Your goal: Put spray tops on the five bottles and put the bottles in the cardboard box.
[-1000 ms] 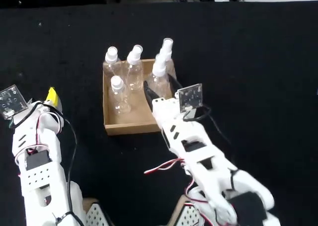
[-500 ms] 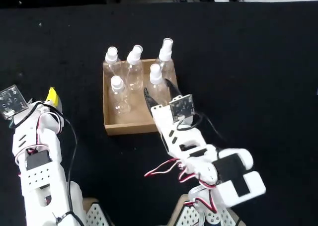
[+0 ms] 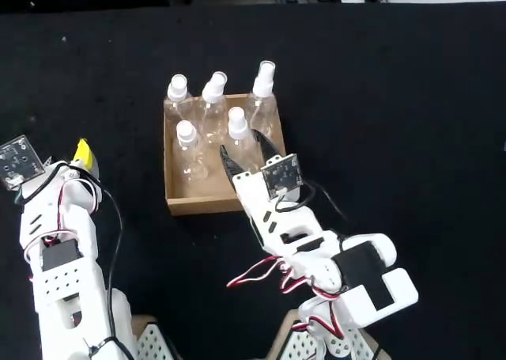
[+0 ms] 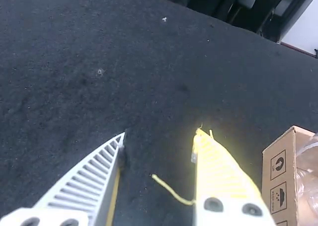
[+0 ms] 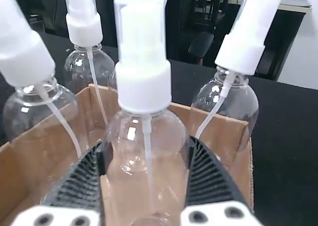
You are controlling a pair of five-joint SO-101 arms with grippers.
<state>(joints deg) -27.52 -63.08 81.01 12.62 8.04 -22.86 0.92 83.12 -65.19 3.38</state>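
Observation:
The brown cardboard box lies at the table's middle. In it stand five clear bottles with white spray tops. Three line its far side, and one stands nearer on the left. My right gripper is shut on the fifth bottle, which stands upright in the box's near right part. In the right wrist view the black fingers press both sides of that bottle. My left gripper hangs open over bare black cloth, left of the box, with nothing between its fingers.
A black cloth covers the whole table, with wide free room right of the box and beyond it. The left arm stands near the front left corner. A corner of the box shows in the left wrist view.
My right gripper has drawn the held bottle a little toward the near side and slightly left. The arm folded back. The left arm has not moved.

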